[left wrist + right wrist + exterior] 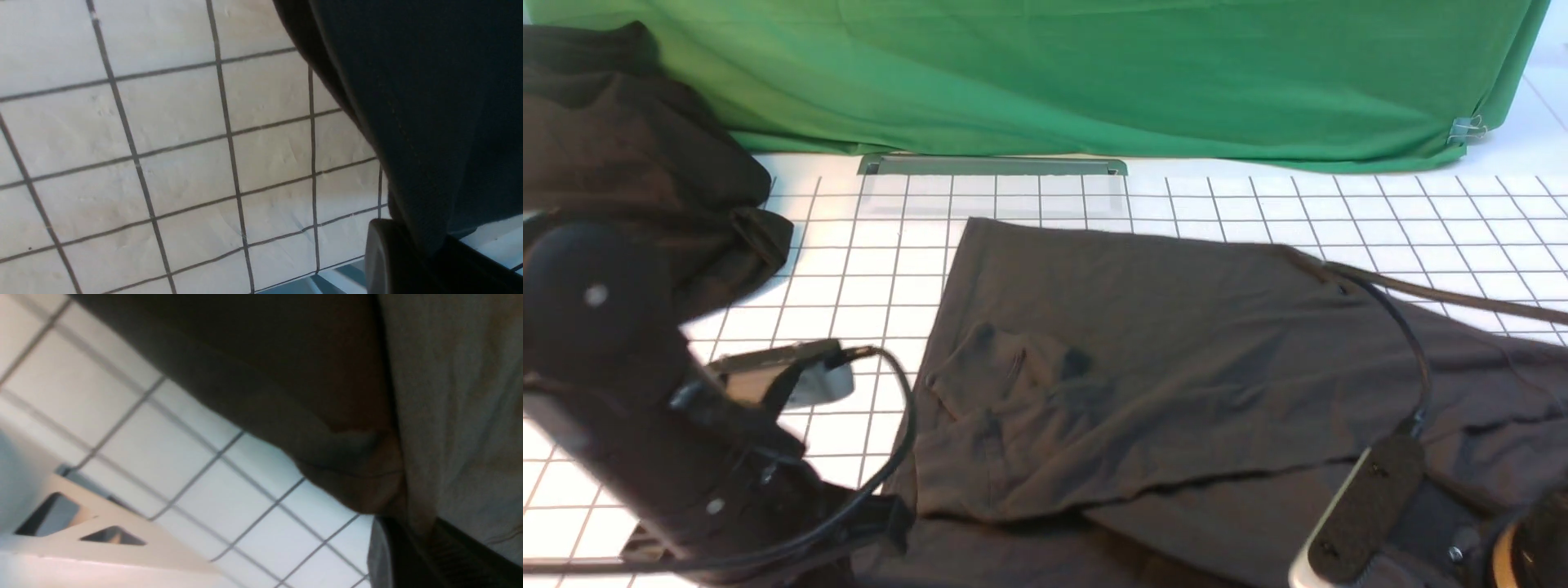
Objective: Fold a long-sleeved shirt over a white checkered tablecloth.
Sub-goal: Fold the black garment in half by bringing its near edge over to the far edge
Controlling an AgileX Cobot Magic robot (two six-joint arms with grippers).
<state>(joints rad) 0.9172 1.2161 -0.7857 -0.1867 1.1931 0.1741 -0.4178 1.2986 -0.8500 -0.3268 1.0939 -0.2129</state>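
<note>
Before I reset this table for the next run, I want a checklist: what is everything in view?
long-sleeved shirt: one, charcoal, spread on the tablecloth, centre to right
white checkered tablecloth: one, white with grey lines, covering the table
lumpy cloth: one, black, far left
green fabric sheet: one, green, hung along the back
metal strip: one, grey, back edge, under the sheet
left tool: one, black, shut on the shirt, near left
right tool: one, black, shut on the shirt, near right
</note>
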